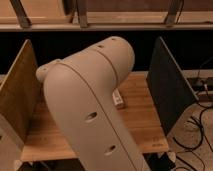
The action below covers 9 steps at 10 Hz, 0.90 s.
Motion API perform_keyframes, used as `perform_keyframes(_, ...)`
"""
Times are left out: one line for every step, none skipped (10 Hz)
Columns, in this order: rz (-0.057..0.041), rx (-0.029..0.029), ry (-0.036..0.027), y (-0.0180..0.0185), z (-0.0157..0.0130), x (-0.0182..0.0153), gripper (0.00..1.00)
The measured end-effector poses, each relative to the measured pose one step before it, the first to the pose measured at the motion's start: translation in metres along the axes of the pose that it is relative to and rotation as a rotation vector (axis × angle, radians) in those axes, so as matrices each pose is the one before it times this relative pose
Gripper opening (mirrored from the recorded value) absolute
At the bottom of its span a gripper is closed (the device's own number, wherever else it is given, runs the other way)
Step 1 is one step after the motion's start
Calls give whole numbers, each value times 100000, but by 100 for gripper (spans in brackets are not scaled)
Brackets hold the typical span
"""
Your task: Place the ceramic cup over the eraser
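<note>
The robot's big beige arm (95, 110) filled the middle of the camera view, its upper link running from the lower centre up to a rounded elbow near the top, then bending left and down toward a blunt end at the left side. The gripper itself lay out of sight behind that bulk (it was fully closed, though what, if anything, it had hold of could not be told). The wooden bench (140, 120) showed only in patches around the arm, flanked by an upright light wooden panel (20, 95) on the left and a dark panel (170, 90) on the right. Just to the right of the arm, half hidden by it, a small pale object with a dark lower part (118, 99) sat on the bench; whether it was the eraser could not be told. The ceramic cup was hidden, so its place relative to the gripper could not be told. Black cables (197, 135) trailed over the floor at far right. No label or writing was readable.
</note>
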State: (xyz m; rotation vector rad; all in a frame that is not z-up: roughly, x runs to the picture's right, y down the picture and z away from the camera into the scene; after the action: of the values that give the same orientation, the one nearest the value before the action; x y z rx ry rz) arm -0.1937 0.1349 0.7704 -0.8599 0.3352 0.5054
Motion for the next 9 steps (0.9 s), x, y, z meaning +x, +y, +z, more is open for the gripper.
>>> perform_keyframes(1742, 287, 1491, -681, 436, 302, 0)
perform_keyframes(1674, 872, 1623, -792, 388, 261, 0)
perform_keyframes(1550, 1254, -184, -762, 182, -227, 0)
perform_keyframes(1749, 1781, -1342, -855, -7, -493, 0)
perform_keyframes(1701, 2358, -2182, -844, -125, -690, 0)
perform_keyframes(686, 2478, -2933, -426, -417, -1001, 0)
perform_keyframes(-56, 2103, -3010, -138, -571, -1044, 0)
perform_keyframes(-363, 1991, -2604, -70, -581, -818, 0)
perform_keyframes(-173, 1395, -819, -50, -334, -253, 0)
